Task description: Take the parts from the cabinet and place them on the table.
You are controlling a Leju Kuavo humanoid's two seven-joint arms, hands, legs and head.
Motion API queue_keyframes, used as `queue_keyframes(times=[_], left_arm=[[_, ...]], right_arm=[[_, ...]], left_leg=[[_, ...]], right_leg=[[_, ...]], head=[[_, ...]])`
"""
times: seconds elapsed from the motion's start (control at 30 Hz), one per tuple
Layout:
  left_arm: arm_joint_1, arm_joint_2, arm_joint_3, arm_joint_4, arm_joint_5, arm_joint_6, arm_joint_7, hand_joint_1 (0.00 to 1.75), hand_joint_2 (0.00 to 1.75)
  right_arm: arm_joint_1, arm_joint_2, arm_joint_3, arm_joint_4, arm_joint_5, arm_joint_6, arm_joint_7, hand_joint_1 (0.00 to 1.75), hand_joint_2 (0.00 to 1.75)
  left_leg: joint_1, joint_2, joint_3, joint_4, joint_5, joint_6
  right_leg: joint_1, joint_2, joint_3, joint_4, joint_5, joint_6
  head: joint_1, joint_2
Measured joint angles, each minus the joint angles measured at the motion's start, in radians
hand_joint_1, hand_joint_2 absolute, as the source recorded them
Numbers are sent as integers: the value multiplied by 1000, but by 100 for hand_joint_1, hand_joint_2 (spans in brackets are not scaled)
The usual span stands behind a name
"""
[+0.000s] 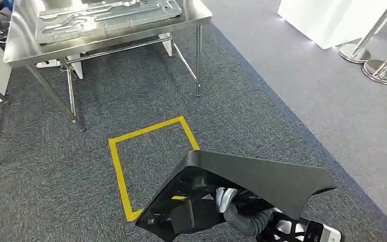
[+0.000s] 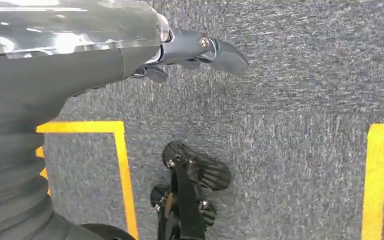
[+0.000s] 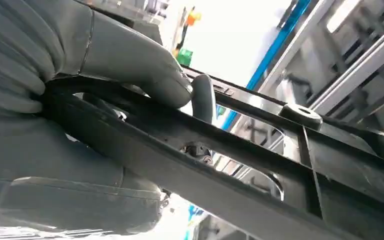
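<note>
From the head view, the right hand (image 1: 226,198) carries a black part (image 1: 262,181) low over the carpet, near yellow tape (image 1: 118,166); the steel counter (image 1: 20,45) stands ahead. At the left wrist, the left hand (image 2: 195,50) hangs empty, fingers apart. At the right wrist, thumb and fingers clamp the part's rib. No writing is legible.

From high on my robot's body, the head camera faces forward and down over grey carpet (image 1: 262,111) toward a stainless steel table (image 1: 15,48). My left wrist camera looks straight down, close behind the left hand (image 2: 200,50); both share the yellow tape square (image 1: 118,166) on the floor. My right wrist camera sits tight against the black ribbed plastic panel (image 3: 260,165), facing upward.
</note>
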Motion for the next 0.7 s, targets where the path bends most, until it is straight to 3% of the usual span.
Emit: queue_keyframes(times=[0.13, 0.17, 0.2, 0.27, 0.3, 0.33, 0.37, 0.4, 0.47, 0.5, 0.53, 0.63, 0.67, 0.7], left_arm=[[11, -5, 0, 0, 0, -20, -9, 0, 175], [10, -5, 0, 0, 0, -20, -10, 0, 175], [6, -6, -1, 0, 0, -21, -10, 0, 175], [-4, -6, -1, 0, 0, -21, -8, 0, 175], [-7, -6, 0, 0, 0, -21, -6, 0, 175], [-7, -6, -1, 0, 0, -21, -4, 0, 175], [-4, -6, -1, 0, 0, -21, -2, 0, 175], [-3, -6, -1, 0, 0, -22, -2, 0, 175], [-4, -5, -1, 0, 0, -23, -3, 0, 175], [-4, -5, 0, 0, 0, -23, -5, 0, 175], [-5, -5, 0, 0, 0, -25, -8, 0, 175], [1, -6, 0, 0, 0, -27, -13, 0, 175], [2, -6, 0, 0, 0, -29, -15, 0, 175], [0, -8, 0, 0, 0, -29, -17, 0, 175]], right_arm=[[-25, 0, 0, 13, -25, 2, 0, 175, 175], [-36, 0, 1, 16, -29, 2, 0, 175, 175], [-45, 0, 1, 19, -34, 1, 0, 175, 175], [-61, -2, 1, 26, -53, -2, 0, 175, 175], [-68, -3, 1, 31, -60, -2, 0, 175, 175], [-75, -7, 1, 37, -67, -3, 0, 175, 175], [-78, -10, 1, 41, -71, -3, 0, 175, 175], [-80, -11, 2, 46, -76, -3, 0, 175, 175], [-84, -14, 3, 53, -75, -8, 0, 175, 175], [-84, -14, 6, 54, -69, -14, 0, 175, 175], [-83, -14, 9, 55, -60, -19, 0, 175, 175], [-77, -11, 20, 55, -34, -21, 0, 175, 175], [-76, -8, 23, 54, -29, -21, 0, 175, 175], [-75, -6, 24, 54, -25, -22, 0, 175, 175]], left_leg=[[4, -11, -8, -2, -1, -23], [5, 12, -7, 6, -8, -28], [3, 48, -19, 35, -27, -35], [8, 78, -89, 176, -99, -44], [10, 81, -126, 248, -126, -48], [13, 83, -154, 299, -135, -51], [15, 84, -156, 295, -119, -52], [17, 86, -133, 245, -82, -52], [17, 94, -46, 68, 9, -47], [15, 102, -18, 10, 9, -42], [6, 101, -13, -1, 5, -33], [3, 94, -17, -1, 6, -16], [13, 93, -9, -14, 12, -7], [12, 92, -5, -19, 14, -4]], right_leg=[[5, -7, -1, -9, 12, -23], [-2, -15, 5, -19, 17, -32], [-2, -18, 8, -22, 16, -36], [0, -30, 9, -21, 14, -40], [0, -37, 9, -21, 13, -40], [0, -42, 8, -20, 12, -40], [0, -45, 10, -20, 11, -39], [0, -49, 13, -20, 8, -37], [-1, -55, 22, -20, 3, -30], [-1, -58, 23, -21, 1, -26], [5, -59, 20, -17, -1, -20], [2, -62, 23, -27, 2, -2], [6, -64, 24, -25, -4, 5], [1, -56, 20, -4, -18, 8]], head=[[0, 0], [0, 0], [0, 0], [0, 0], [0, 0], [0, 0], [0, 0], [0, 0], [0, 0], [0, 0], [0, 0], [0, 0], [0, 0], [0, 0]])
